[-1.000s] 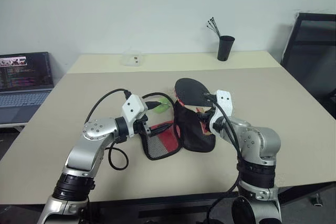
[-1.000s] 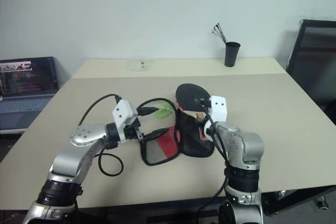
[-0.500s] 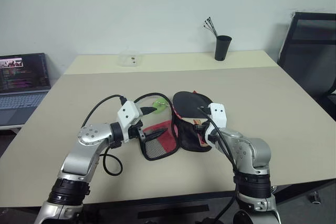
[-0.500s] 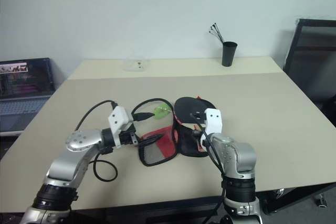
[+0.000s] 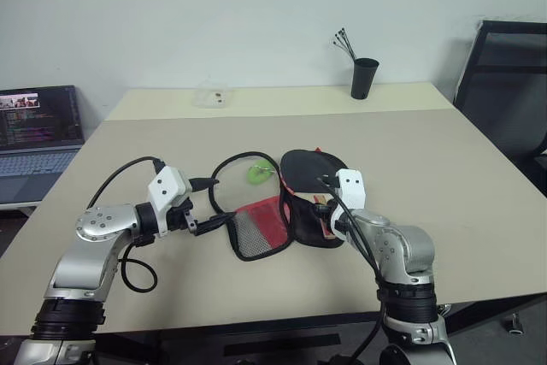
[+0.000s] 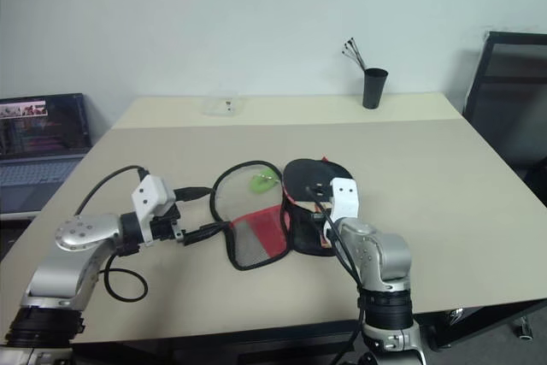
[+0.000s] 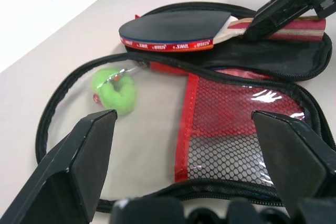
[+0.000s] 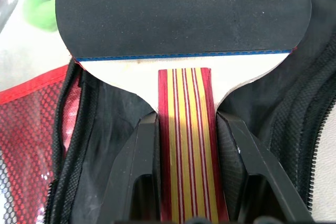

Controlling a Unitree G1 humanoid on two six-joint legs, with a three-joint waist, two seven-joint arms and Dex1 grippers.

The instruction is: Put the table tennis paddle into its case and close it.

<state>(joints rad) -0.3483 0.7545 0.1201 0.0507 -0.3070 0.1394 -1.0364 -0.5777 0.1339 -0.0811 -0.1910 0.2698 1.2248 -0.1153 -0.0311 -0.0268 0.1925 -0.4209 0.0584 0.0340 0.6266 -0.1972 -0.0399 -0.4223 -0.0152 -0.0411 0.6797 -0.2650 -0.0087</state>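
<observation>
Jaws of the right gripper (image 8: 184, 145) pinch the striped handle of the table tennis paddle (image 8: 181, 14). The paddle lies over the black half of the open case (image 5: 282, 220), near the middle of the desk (image 5: 427, 160). The case's red mesh flap is spread out flat, and its green pull tag (image 5: 258, 173) lies just behind it. The left gripper (image 5: 205, 226) is beside the flap's edge with its jaws spread wide and nothing in them. At the back of the pale desk stands a black cup (image 5: 364, 78) with thin sticks in it, and a small clear box (image 5: 211, 96) sits well apart from it. A laptop (image 5: 38, 138) is open off to the left. A black chair (image 5: 504, 83) is on the right. The wall behind is plain white.
</observation>
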